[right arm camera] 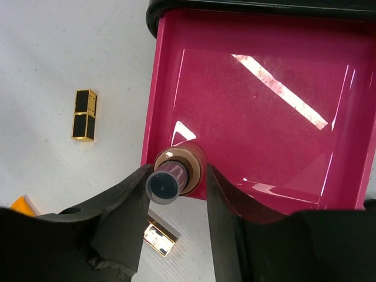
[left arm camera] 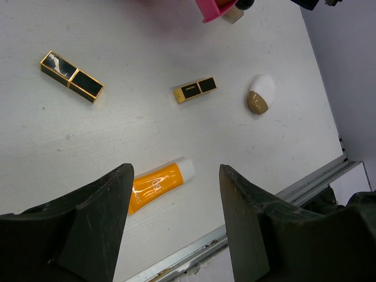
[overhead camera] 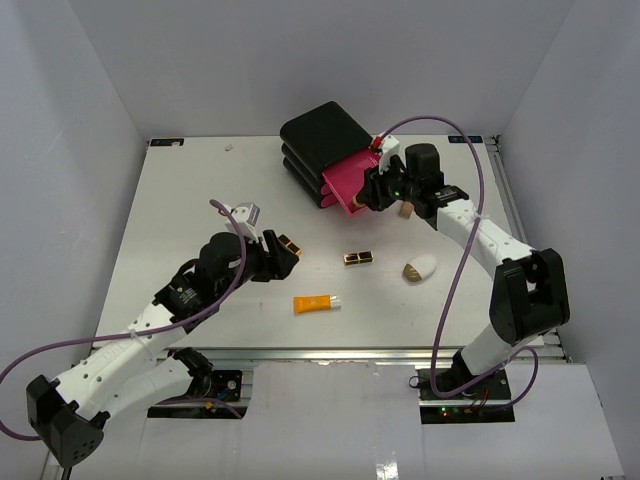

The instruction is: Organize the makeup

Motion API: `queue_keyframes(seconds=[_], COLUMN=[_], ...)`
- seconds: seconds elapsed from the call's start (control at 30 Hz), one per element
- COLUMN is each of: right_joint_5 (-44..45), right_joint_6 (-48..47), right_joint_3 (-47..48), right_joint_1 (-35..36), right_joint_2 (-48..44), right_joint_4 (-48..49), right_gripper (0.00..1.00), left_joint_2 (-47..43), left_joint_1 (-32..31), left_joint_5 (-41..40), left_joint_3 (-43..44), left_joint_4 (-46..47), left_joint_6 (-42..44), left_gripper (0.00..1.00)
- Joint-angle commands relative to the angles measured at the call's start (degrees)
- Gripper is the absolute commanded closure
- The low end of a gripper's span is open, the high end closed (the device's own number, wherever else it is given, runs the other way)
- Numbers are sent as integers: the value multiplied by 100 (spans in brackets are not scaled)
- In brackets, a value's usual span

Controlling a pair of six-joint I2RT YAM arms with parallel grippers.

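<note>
Your right gripper [right arm camera: 179, 176] pinches the tan bottle [right arm camera: 164, 185] at the lip of the pink drawer [right arm camera: 264, 117]; raise it clear before releasing inside. Your left gripper [left arm camera: 176, 170] hangs half-open, empty.

Twelve o'clock: right tool [overhead camera: 390, 200] at the black box's [overhead camera: 322, 138] open pink drawer [overhead camera: 345, 178], tan bottle [overhead camera: 404, 210] at its tip. Nine o'clock: left tool [overhead camera: 283, 258] beside one lipstick [overhead camera: 291, 244]. Second lipstick [overhead camera: 358, 258] near centre, egg-shaped piece [overhead camera: 420, 267] at four, orange tube [overhead camera: 317, 302] at six.
</note>
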Motion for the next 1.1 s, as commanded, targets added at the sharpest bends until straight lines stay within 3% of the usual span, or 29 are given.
queue_keyframes(seconds=[0.0, 0.37, 0.7, 1.07], right_joint_5=[51, -511, -1708, -2439], right_joint_6=[54, 495, 1812, 2928], right_joint_3=[262, 666, 1475, 1608], right_joint_1=[-21, -555, -1202, -1234], right_joint_2=[52, 376, 1366, 2058], right_joint_4=[294, 435, 474, 870], right_gripper=[57, 70, 71, 70], left_joint_2=[-195, -121, -18, 99], left_joint_1=[17, 12, 12, 12], left_joint_5=[45, 71, 11, 18], left_joint_3=[-32, 6, 72, 105], left_joint_4=[10, 10, 10, 69], left_joint_6=[-57, -35, 0, 61], left_gripper=[29, 29, 29, 28])
